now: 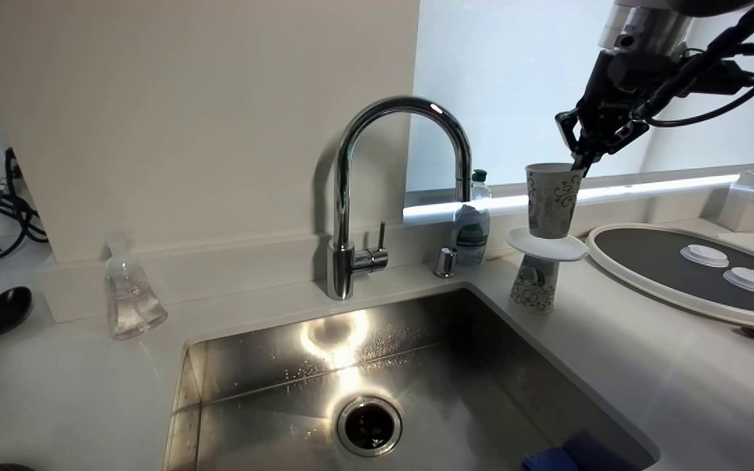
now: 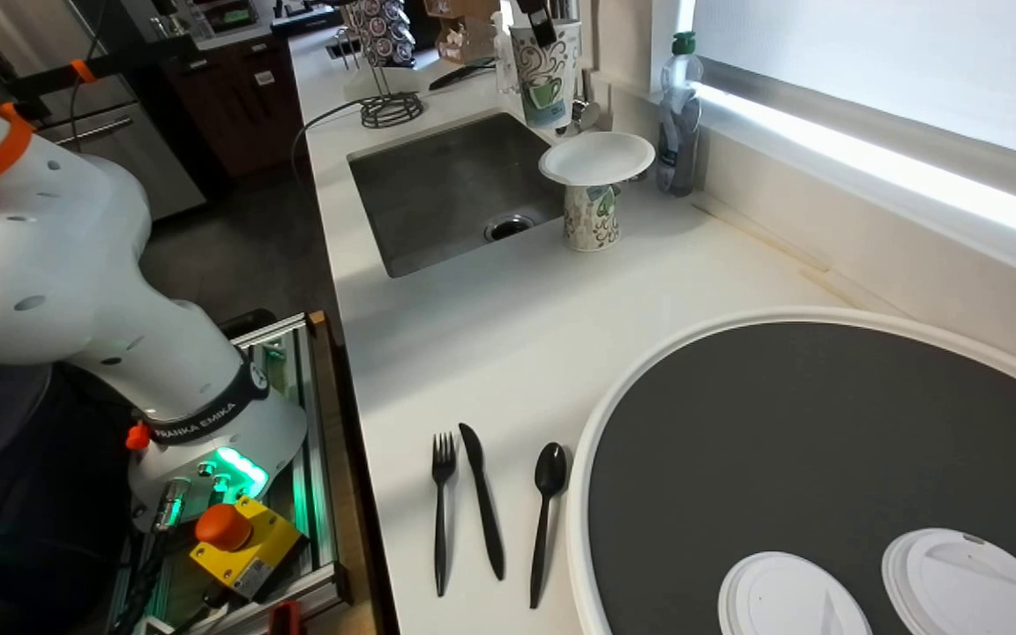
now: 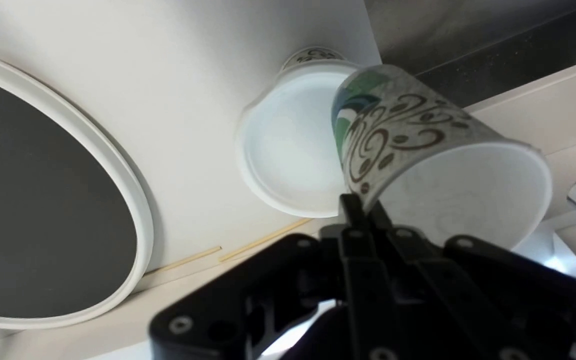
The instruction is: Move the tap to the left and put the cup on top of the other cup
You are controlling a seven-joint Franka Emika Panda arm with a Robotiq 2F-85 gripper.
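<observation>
Below the gripper point(image 3: 364, 205), a white plate point(image 2: 596, 159) lies across the top of the other cup point(image 2: 593, 220), which stands on the counter point(image 2: 473, 335) beside the sink point(image 1: 272, 425). The gripper is clenched on the cup point(image 1: 550, 203), patterned and grey, pinching one side of its rim so that it hangs below the fingertips, nearly upright, mouth up. In an exterior view the cup's base point(image 2: 550, 113) shows apart from the plate, so it is probably not yet set down. The chief danger looks to be poor centring: in the wrist view the base appears shifted toward the sink side of the plate, and letting go there could land it near the edge, tip the broad plate on its narrow support and bring all three down. The one-sided pinch might also let the cup swing, or its wall buckle if pressed down too hard. The fingers point down at a slight slant, with the wrist point(image 1: 642, 29) above them; the arm point(image 2: 58, 265) shows only in part. Off to one side of the gripper, at the sink's back edge, the tap point(image 1: 343, 176) stands with its spout arching toward the gripper's side, so moving it left probably remains.
</observation>
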